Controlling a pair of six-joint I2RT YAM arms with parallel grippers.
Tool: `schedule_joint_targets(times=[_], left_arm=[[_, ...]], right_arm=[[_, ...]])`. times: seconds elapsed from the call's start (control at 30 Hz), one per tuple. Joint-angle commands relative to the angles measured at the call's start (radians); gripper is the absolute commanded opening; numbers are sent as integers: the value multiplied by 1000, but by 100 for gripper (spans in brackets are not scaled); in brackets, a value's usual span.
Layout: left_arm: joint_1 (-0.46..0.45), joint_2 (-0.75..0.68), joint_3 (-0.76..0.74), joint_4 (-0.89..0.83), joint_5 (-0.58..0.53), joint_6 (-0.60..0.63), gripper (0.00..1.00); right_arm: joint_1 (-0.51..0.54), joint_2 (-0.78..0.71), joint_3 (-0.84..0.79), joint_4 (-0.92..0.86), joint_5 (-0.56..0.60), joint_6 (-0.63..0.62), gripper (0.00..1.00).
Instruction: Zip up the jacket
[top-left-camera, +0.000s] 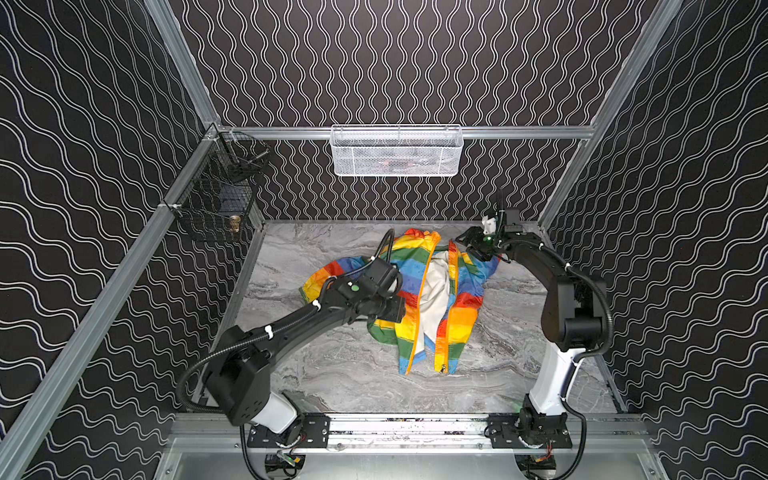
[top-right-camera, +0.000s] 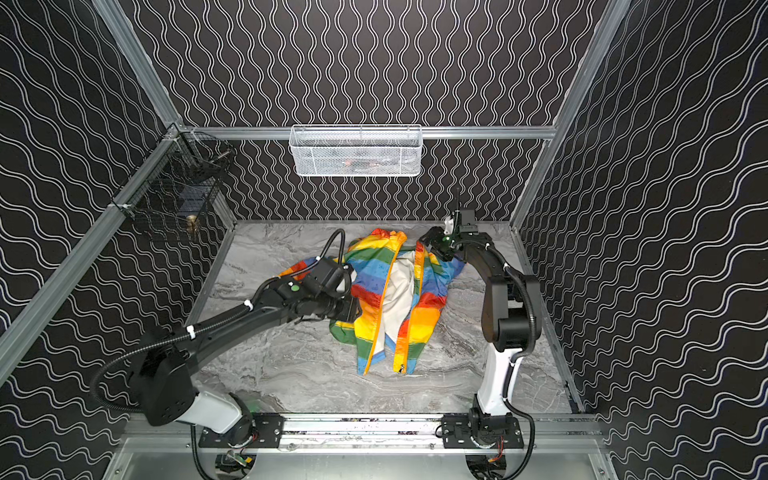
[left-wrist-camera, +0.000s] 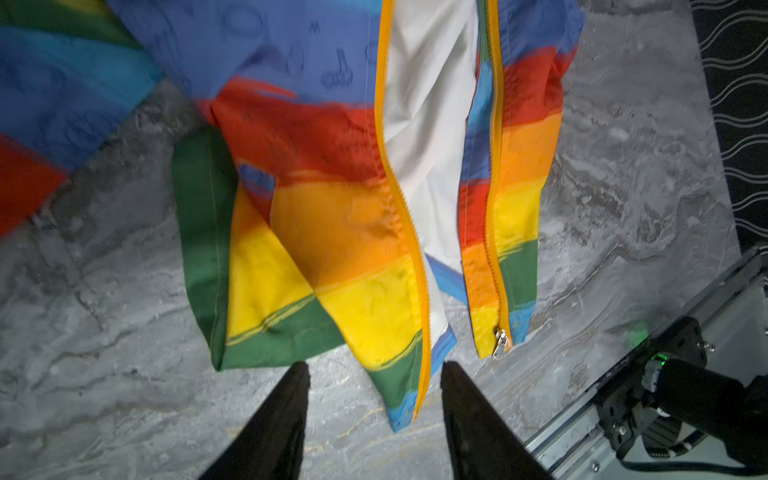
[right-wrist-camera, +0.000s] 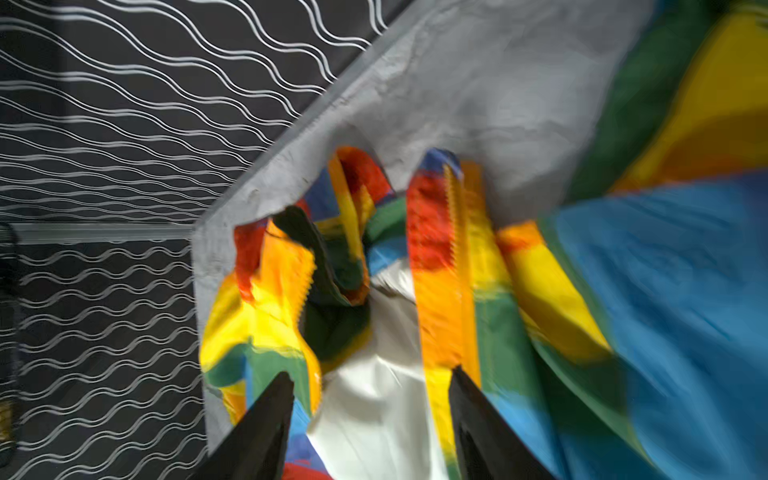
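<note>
Your jacket lies unzipped mid-table, collar at 12 o'clock, hem at 6. The left gripper and right gripper both gape, holding nothing. The zipper slider sits apart from the other hem end, so that slick fabric could bunch and the halves won't mate.

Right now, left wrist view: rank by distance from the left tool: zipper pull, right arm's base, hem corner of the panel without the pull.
1. Hem corner of the jacket: nearest, just past the left tool, between its open jaws.
2. Zipper pull: at the other panel's hem.
3. Right arm's base: farthest, on the rail, clear of the jacket.
</note>
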Motion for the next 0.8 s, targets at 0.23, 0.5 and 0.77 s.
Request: schedule_joint_targets(times=[0.23,0.5,0.77], left_arm=[[37,356,386,39,186,132,51],[131,578,552,100,208,114,46],[254,667,537,223,289,26,41]], right_arm=[[16,-202,-228,-93,146,-111,50],[58,-74,-62,-162,226,-145,61],[111,201,248,-256,356,-142,67]])
